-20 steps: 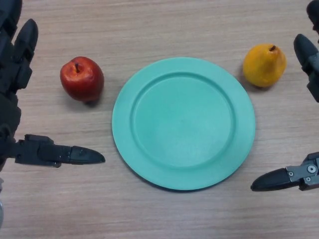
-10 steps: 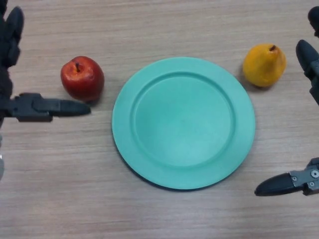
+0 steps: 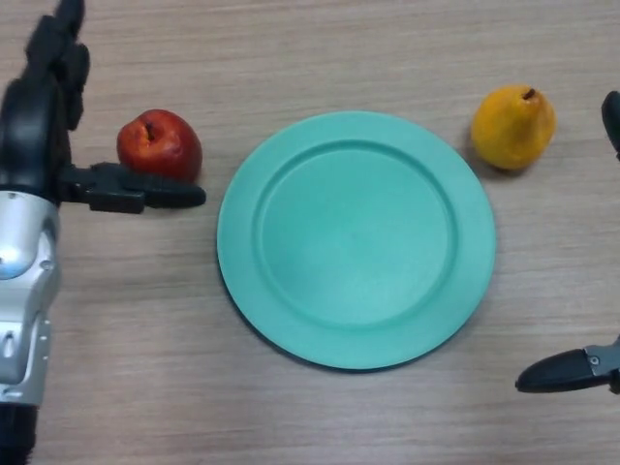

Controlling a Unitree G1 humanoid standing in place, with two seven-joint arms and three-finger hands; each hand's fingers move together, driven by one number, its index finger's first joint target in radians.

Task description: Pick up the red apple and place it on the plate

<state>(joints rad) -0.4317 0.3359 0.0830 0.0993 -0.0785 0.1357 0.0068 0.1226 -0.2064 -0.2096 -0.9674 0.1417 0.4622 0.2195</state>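
Head view first: we see the red apple [image 3: 159,144] resting on the wooden tabletop [image 3: 320,417], just left of the green plate [image 3: 356,239] and not on it. Our left hand [image 3: 44,145] sits beside the apple with its fingers spread; the thumb [image 3: 145,191] stretches along the apple's near side, close under it, while the fingers reach up past its far left. A yellow pear [image 3: 512,126] stands right of the plate. Our right hand [image 3: 572,370] shows only at the right edge, spread wide apart.

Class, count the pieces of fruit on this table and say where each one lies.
2. The red apple lies left of the plate, beside the left hand. The yellow pear lies right of the plate.
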